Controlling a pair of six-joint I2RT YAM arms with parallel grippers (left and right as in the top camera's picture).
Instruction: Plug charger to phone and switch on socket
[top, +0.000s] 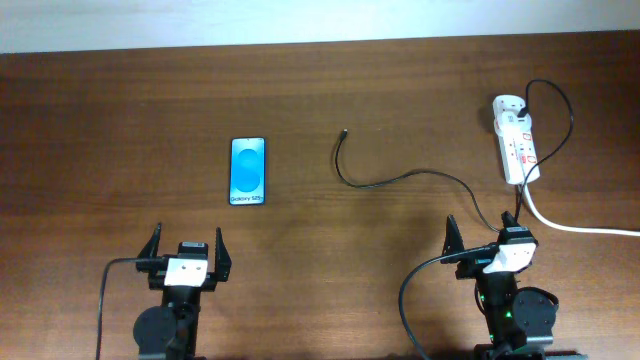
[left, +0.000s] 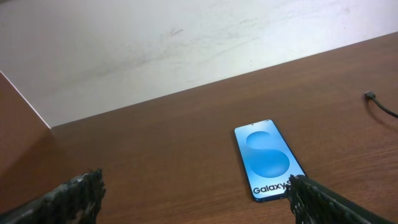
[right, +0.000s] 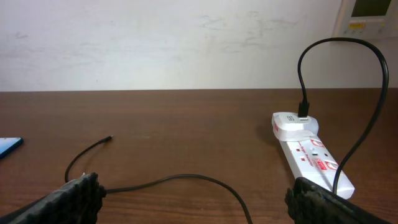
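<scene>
The phone (top: 248, 171) lies flat left of centre with its blue screen up; it also shows in the left wrist view (left: 267, 158). The charger cable (top: 400, 178) runs from the white socket strip (top: 514, 147) in a loop, its plug tip (top: 345, 131) free on the table. The right wrist view shows the cable (right: 186, 179), the tip (right: 109, 138) and the socket (right: 308, 152). My left gripper (top: 186, 247) is open and empty, below the phone. My right gripper (top: 483, 228) is open and empty, below the socket, with the cable passing in front of it.
A thick white cord (top: 580, 227) runs from the socket off the right edge. The brown table (top: 120, 130) meets a white wall at the back. My arms' own black cables hang near the front edge.
</scene>
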